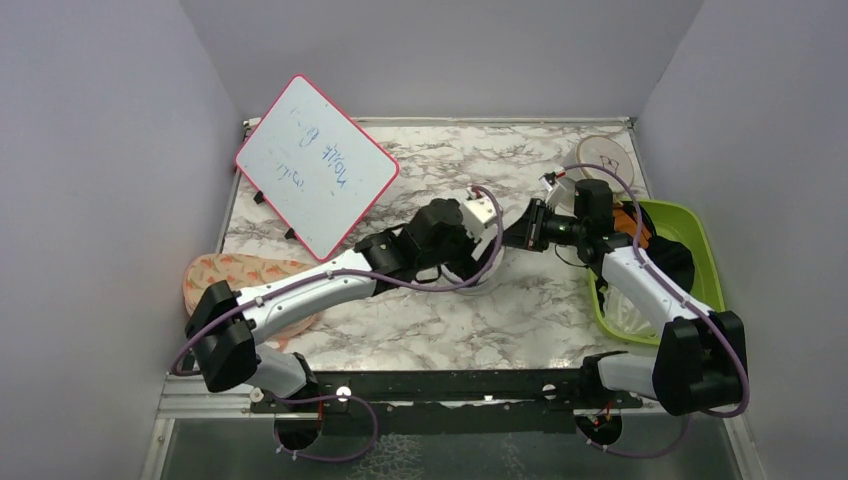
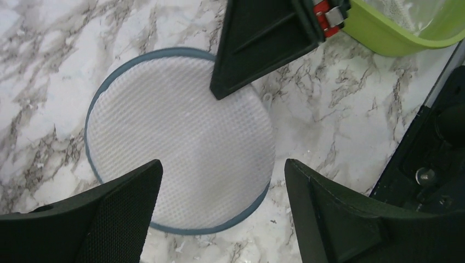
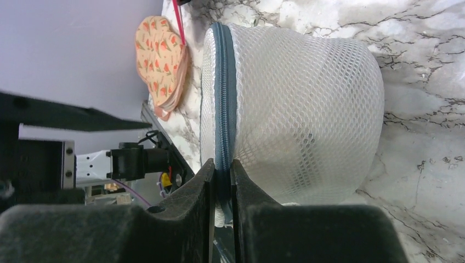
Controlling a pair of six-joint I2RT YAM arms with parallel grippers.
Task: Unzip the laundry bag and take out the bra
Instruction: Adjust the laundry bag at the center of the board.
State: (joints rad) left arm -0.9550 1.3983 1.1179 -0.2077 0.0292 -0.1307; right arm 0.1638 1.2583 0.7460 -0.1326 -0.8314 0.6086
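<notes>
1. Closest to the lens, right wrist view: right pincer (image 3: 221,183), pressed almost together, pinching the dark zipper rim (image 3: 224,93) of the laundry bag (image 3: 307,104). Cannot tell whether the pull tab itself sits between the pads.
2. Left pincer (image 2: 222,170): spread wide, hovers straight above the flat mesh face, touching nothing.
3. Laundry bag: rests near the middle of the marble desk (image 1: 430,330), between both arms, apparently dome-down with the flat face and rim uppermost. Looks zipped shut all round, as far as visible.
4. Key relation: lies directly ahead of the right pincer, which reaches in from the right and bites the rim edge-on. Right arm nearer and already on it; left arm overhead, free to pin the face.
5. Being round, has no long axis and points nowhere. Only the zipper gives direction, a level ring, so the pull likely needs to run along the curve rather than straight outward.
6. Bra: not distinguishable through the mesh; presumably inside.
</notes>
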